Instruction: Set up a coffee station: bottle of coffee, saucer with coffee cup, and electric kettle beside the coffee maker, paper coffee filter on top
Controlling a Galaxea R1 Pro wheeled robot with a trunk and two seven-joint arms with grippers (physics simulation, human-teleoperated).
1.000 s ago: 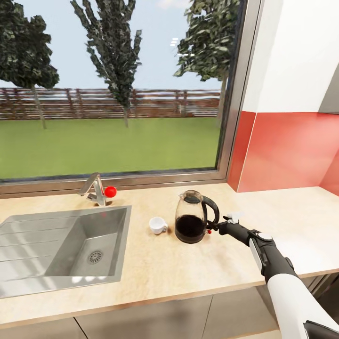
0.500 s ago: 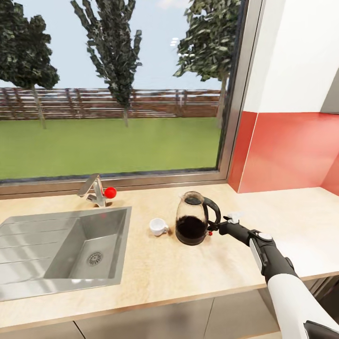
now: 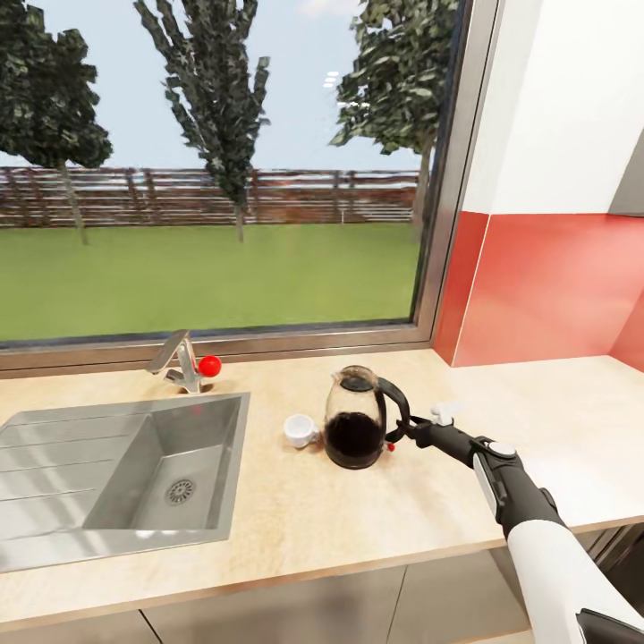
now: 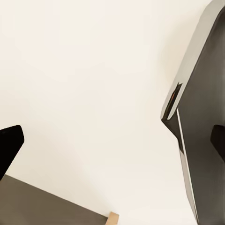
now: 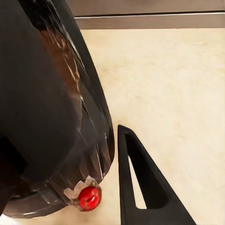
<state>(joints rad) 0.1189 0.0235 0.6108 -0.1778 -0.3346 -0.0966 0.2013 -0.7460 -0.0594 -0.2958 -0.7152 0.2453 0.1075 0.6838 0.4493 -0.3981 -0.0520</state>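
The right gripper (image 3: 404, 436) holds the kettle (image 3: 355, 431) handle beside the cup (image 3: 300, 429); most jobs remain.

Before me a wide window (image 3: 215, 170) looks out on green lawn, dark trees and a brown wooden fence under pale blue sky. To its right the wall is white (image 3: 572, 98) above and red (image 3: 546, 286) below. A steel sink (image 3: 107, 470) with a red-knobbed tap (image 3: 186, 362) lies under the sill, above grey cabinet fronts (image 3: 358, 599).
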